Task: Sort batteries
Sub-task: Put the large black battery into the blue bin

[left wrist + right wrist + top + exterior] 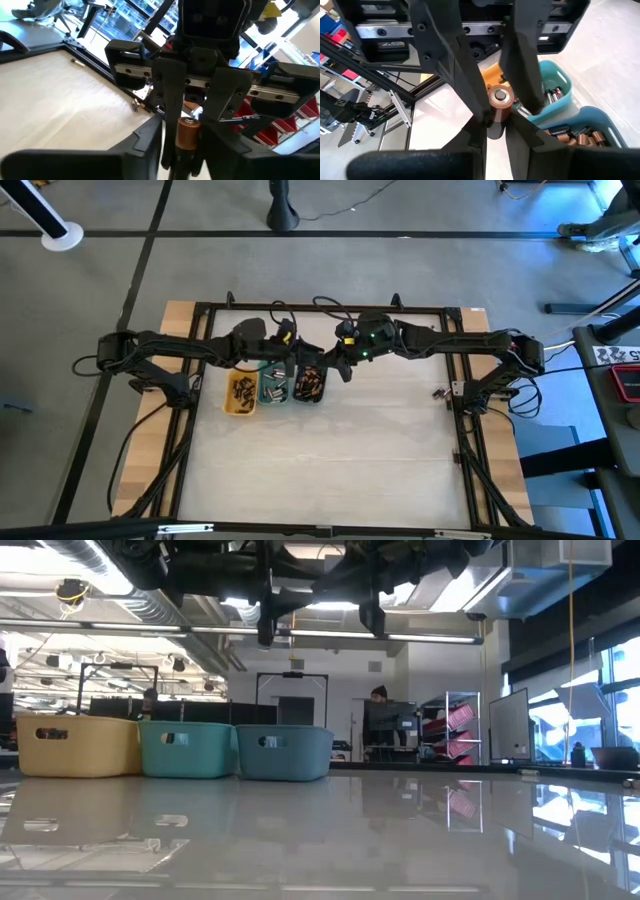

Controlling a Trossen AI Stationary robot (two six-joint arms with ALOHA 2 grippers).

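One battery, copper at one end and dark at the other, hangs in the air between my two grippers above the trays. My right gripper comes from the table's right and is shut on it. My left gripper faces it from the left and stands open, one finger on each side of the battery's copper end; I cannot tell whether they touch. Below stand a yellow tray, a teal tray and a grey-blue tray side by side, each with several batteries in it. My right gripper pinches the battery's dark end between its two fingers. The fingers come from the table's right, slanting slightly down, and the battery's copper end sticks up out of them, between the left gripper's fingers. It is lifted clear above the teal and grey-blue trays.
A black frame runs round the wooden table. A small metal piece lies near the right edge. The near half of the table is bare. In the low view a person sits far off in the room behind.
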